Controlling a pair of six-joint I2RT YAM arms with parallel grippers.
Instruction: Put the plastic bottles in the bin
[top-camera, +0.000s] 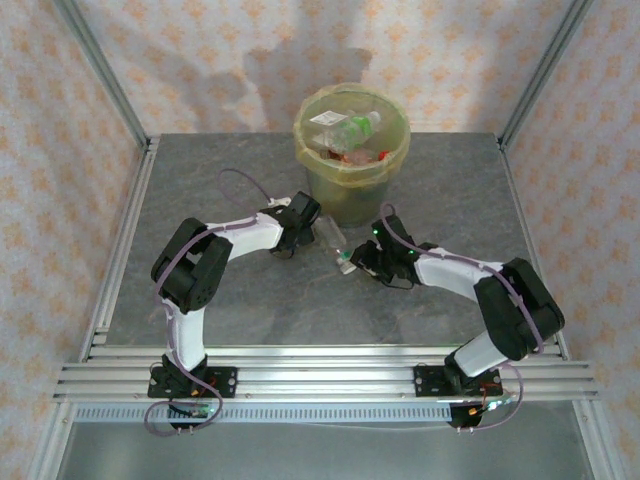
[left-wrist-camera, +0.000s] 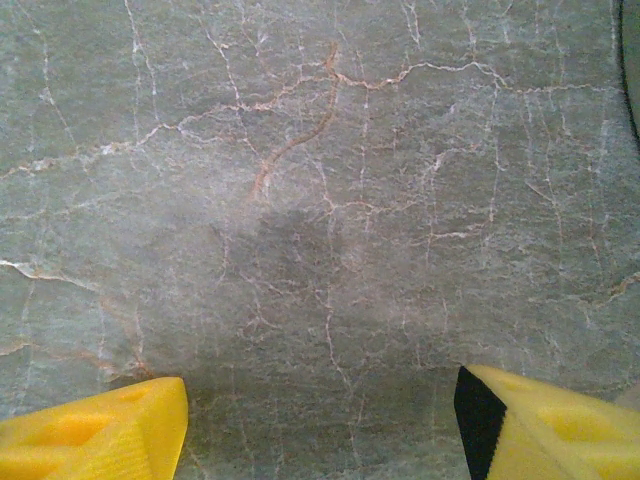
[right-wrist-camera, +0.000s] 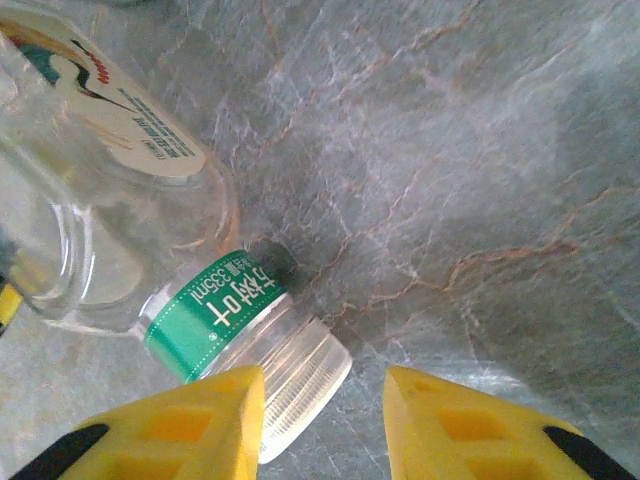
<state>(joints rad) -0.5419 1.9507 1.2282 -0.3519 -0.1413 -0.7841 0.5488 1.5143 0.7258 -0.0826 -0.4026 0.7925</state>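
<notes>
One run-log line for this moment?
left gripper open, empty | right gripper open, beside cap of lying bottle | bin holds several bottles

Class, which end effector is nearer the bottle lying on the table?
Right end effector: the bottle has its cap at one fingertip. Left end effector: beside its other end, over bare table.

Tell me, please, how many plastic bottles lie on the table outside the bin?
1: a clear bottle lies on the table, just in front of the bin. Others may be hidden.
</notes>
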